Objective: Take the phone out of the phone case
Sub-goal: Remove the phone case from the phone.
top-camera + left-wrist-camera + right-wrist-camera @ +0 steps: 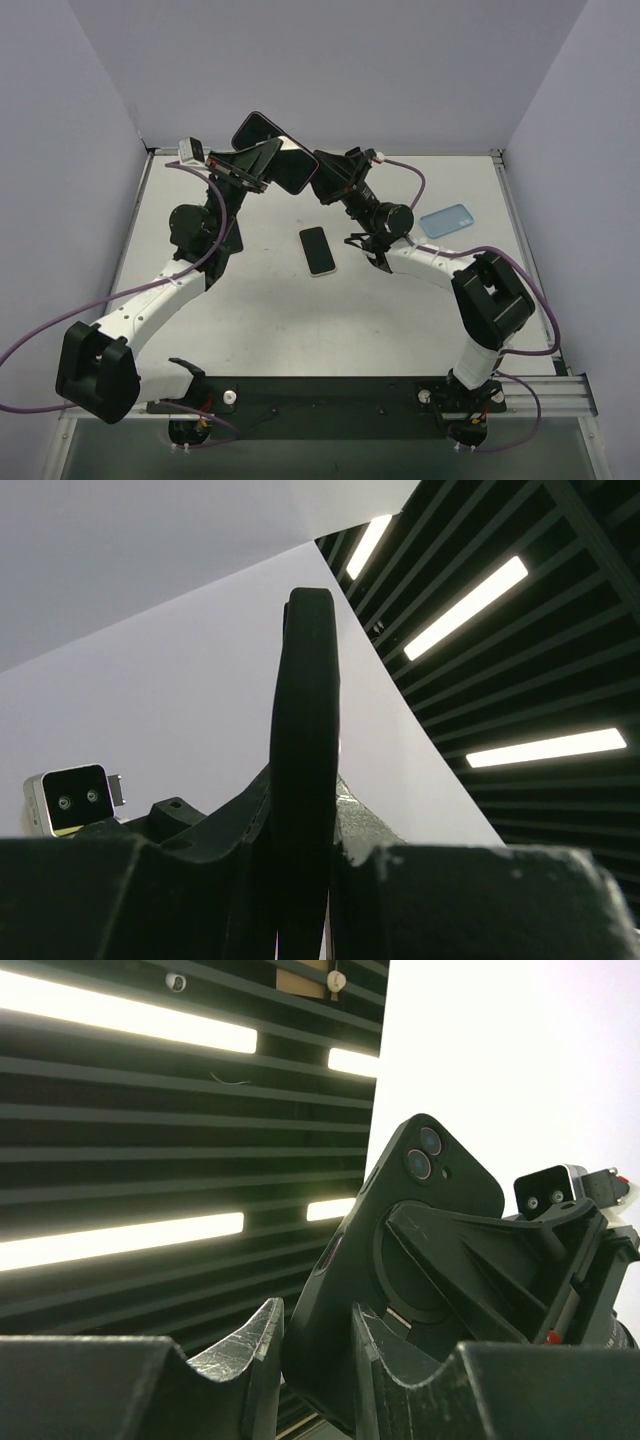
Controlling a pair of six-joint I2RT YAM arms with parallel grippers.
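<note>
Black phone case point(440, 1200), phone point(272, 148) seated, hangs above the table point(250, 320) at 12 o'clock. Long axis: 10 to 4 o'clock. Left gripper point(252, 166) clamps its 8 o'clock edge; right gripper point(322, 180) clamps the 4 o'clock end.

The left arm point(150, 302) and right arm point(428, 259) share white links, black joints and purple cables point(412, 172).

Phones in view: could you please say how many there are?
2: a cased phone held aloft, a bare phone flat on the table; the blue slab may be a case.
</note>
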